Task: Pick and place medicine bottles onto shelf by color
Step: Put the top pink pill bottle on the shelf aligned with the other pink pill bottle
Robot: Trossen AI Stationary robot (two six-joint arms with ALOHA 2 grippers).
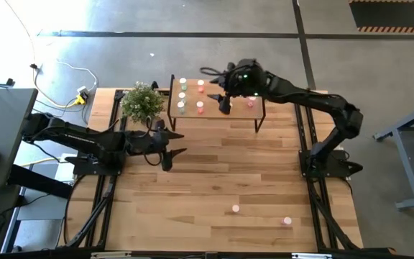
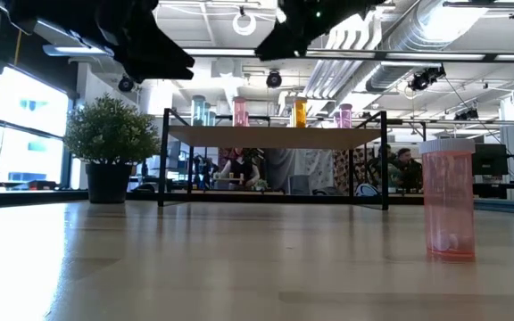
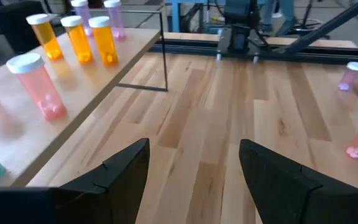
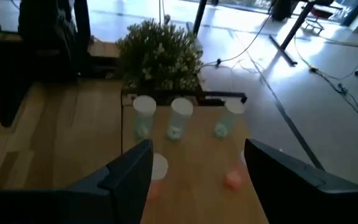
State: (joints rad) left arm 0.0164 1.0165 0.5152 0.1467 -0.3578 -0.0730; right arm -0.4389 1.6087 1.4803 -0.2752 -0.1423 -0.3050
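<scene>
Nearest the low camera, a pink bottle [image 2: 448, 198] stands upright on the table [image 2: 239, 267], well in front of the shelf [image 2: 275, 136], which carries more bottles.

From above, the right claw [image 1: 223, 103] hovers over the shelf [image 1: 218, 115] among its bottles, fingers apart and empty. The left claw [image 1: 171, 144] hangs over the table in front of the shelf, near the potted plant [image 1: 142, 102], also spread and empty. A magenta bottle [image 1: 287, 221] and the pink bottle [image 1: 236, 209] stand far from the shelf.

Left wrist view: three orange bottles [image 3: 79, 38] line the shelf.

Right wrist view: three pale green bottles [image 4: 181, 118] stand on the shelf before the plant.
</scene>
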